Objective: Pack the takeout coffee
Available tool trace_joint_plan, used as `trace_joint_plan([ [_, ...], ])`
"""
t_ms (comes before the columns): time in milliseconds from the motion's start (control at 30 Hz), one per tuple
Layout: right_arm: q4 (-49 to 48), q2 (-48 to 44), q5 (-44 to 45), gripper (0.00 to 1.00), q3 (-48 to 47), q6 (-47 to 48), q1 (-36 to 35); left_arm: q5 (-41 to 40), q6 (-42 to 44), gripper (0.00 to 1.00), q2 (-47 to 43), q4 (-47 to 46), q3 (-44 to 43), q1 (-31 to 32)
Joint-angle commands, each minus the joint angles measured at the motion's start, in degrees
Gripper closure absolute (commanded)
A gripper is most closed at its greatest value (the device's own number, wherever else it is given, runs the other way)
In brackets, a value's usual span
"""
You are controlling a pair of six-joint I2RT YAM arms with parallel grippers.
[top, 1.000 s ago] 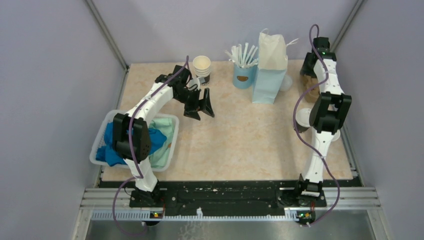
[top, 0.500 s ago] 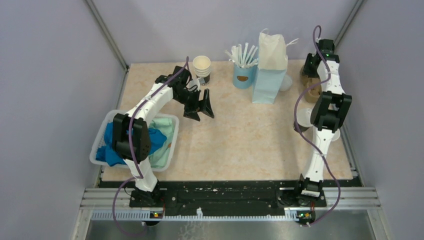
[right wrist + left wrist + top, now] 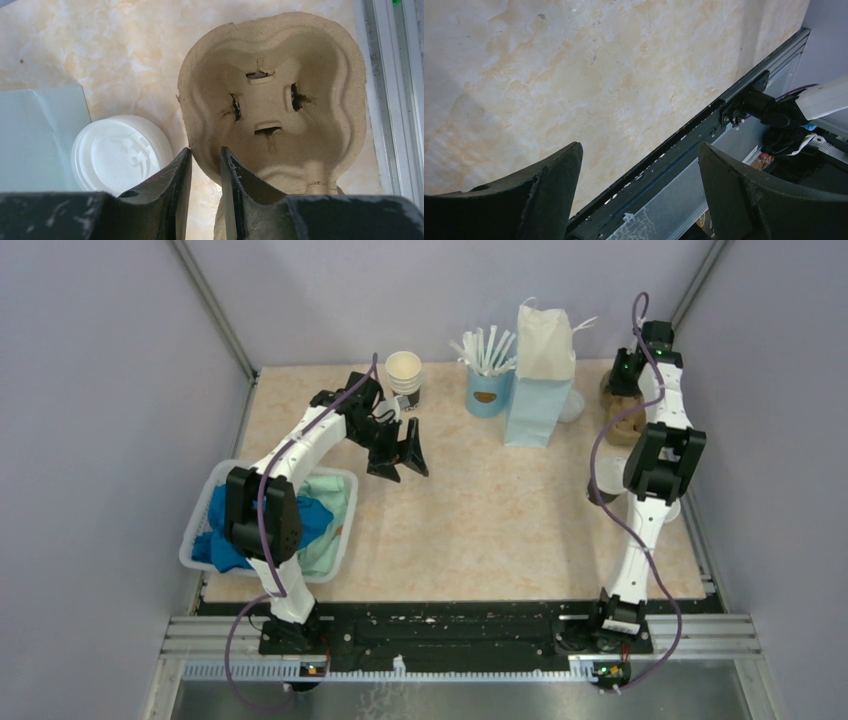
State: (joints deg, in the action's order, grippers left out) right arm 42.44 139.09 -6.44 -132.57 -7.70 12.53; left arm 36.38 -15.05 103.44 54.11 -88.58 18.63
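- Lower left of the top view, nearest: white basket (image 3: pixel 352 502) with a blue cloth (image 3: pixel 208 540) and a pale green cloth (image 3: pixel 330 502) inside.
- Right of middle, close against the right arm's elbow: takeout coffee (image 3: pixel 604 476), white lid up, dark band just showing at its lower left, standing on the marble-patterned table (image 3: pixel 480 510); partly hidden by the arm.
- Left of centre: left gripper (image 3: pixel 403 462), spread wide, nothing between its fingers, hanging above bare tabletop.
- Upper right: right gripper (image 3: pixel 205 150), jaws drawn nearly together astride the near rim of a brown pulp cup carrier (image 3: pixel 310 65), one finger outside the rim and one inside; cannot tell whether actually pinching it.
- Just left of the carrier: round white lid (image 3: pixel 120 155) beside the foot of a light blue paper bag (image 3: pixel 540 390); cannot tell whether a cup sits under it.
- Along the far edge, left of the bag: light blue cup of white sticks (image 3: pixel 488 388), then stacked lidless paper cups (image 3: pixel 405 372).
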Motion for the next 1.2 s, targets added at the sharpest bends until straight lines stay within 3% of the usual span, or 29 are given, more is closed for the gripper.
trace_joint_plan([
  [0,-1.6,-0.3,-3.6,0.73,-2.5,-1.0,1.3,0.8,0.5,0.08,-2.1,-0.5,-0.1,-0.2],
  [267,-3.9,-0.8,-8.0,0.74,-0.2,-4.0,2.7,0.9,0.5,0.08,-2.1,-0.6,-0.1,-0.2],
  [400,-4.2,-0.8,-8.9,0.88,0.2,-4.5,3.1,0.9,0.5,0.08,-2.3,-0.5,-0.1,-0.2],
  [500,-4.1,-0.8,-8.2,0.90,0.1,-4.2,3.2,1.0,0.4,0.08,-2.3,-0.6,-0.1,-0.2],
  [567,-4.0,-0.7,-8.3,0.88,0.0,-3.7,3.1,1.1,0.4,0.08,-2.3,-0.6,-0.2,-0.2],
  [667,-4.1,-0.6,-8.9,0.76,0.5,-3.5,3.1,1.1,0.3,0.08,-2.4,-0.6,0.1,-0.2],
  [800,-3.9,0.6,-9.4,0.72,0.3,-3.7,3.2,1.3,0.3,0.08,-2.5,-0.6,0.2,-0.2],
  [1167,-3.7,1.3,-8.5,0.76,-0.1,-3.9,3.2,1.2,0.3,0.08,-2.7,-0.6,0.1,-0.2],
])
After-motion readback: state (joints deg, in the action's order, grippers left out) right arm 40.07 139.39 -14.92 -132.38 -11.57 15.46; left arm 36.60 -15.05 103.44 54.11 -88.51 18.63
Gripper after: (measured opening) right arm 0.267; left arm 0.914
